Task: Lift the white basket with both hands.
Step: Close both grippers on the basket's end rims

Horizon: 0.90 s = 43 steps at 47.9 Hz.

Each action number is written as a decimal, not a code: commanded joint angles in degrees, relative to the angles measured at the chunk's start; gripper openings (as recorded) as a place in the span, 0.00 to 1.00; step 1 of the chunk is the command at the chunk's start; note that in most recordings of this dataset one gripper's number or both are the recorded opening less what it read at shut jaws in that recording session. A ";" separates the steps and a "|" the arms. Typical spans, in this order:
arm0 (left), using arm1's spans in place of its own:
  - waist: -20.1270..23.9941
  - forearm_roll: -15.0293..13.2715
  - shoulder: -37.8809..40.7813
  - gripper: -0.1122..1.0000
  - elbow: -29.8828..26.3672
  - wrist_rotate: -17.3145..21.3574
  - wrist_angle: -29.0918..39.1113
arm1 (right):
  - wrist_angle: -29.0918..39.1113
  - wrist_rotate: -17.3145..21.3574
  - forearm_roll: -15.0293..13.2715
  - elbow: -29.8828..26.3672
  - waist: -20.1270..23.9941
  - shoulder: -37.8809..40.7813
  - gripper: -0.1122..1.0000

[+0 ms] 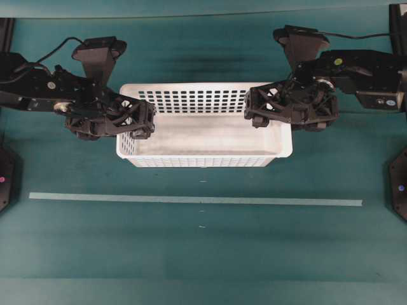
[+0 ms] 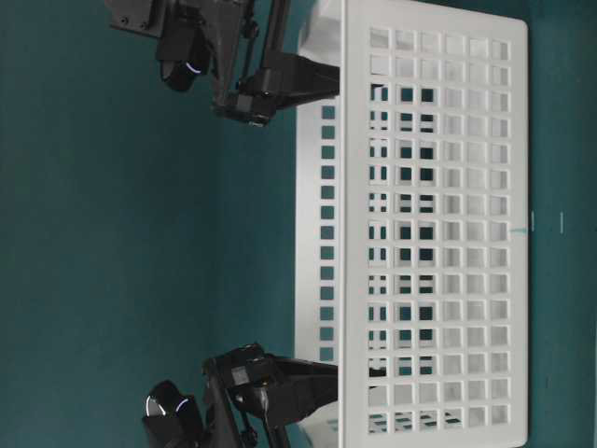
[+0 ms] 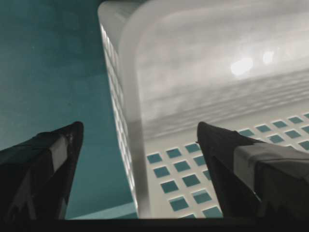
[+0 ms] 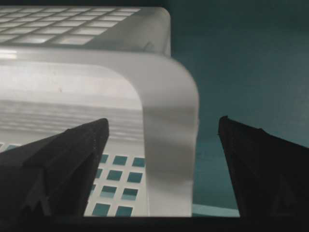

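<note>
Basket: the white basket (image 1: 210,136) sits on the teal table (image 1: 203,254), empty. It is thin moulded plastic with perforated walls, a solid floor and a smooth rolled rim — likely light, a bit flexible and slippery. Best hold is the short end rims. Left gripper (image 3: 137,145) and right gripper (image 4: 164,140) each straddle one, jaws wide, nothing clamped yet.

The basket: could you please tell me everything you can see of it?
The basket is white plastic, rectangular, with a rolled rim, solid floor and walls pierced by rows of small rectangular holes. It sits upright and empty on the teal table. An open gripper straddles each end's rim, left and right; the fingers are not closed on it.
</note>
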 commanded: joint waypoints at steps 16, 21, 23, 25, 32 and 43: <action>0.18 0.26 0.09 0.50 0.00 0.00 -3.87 | -0.44 2.20 0.18 -0.26 0.53 0.97 0.53; 0.18 0.26 0.09 0.27 0.35 0.00 -3.96 | -0.44 3.78 -0.09 -0.18 0.53 0.97 0.32; 0.18 0.26 0.09 0.21 0.35 0.00 -3.96 | -0.44 3.96 -0.09 -0.09 0.62 0.97 0.26; 0.18 0.18 0.09 0.15 0.35 0.00 -4.04 | -0.53 3.87 -0.09 -0.09 0.70 0.97 0.25; 0.18 0.26 0.18 0.10 0.18 0.00 -4.04 | -1.14 3.87 -0.09 -0.09 0.62 0.97 0.25; 0.18 0.26 0.18 0.10 0.26 0.00 -4.04 | -2.02 3.87 -0.09 0.00 0.70 1.05 0.25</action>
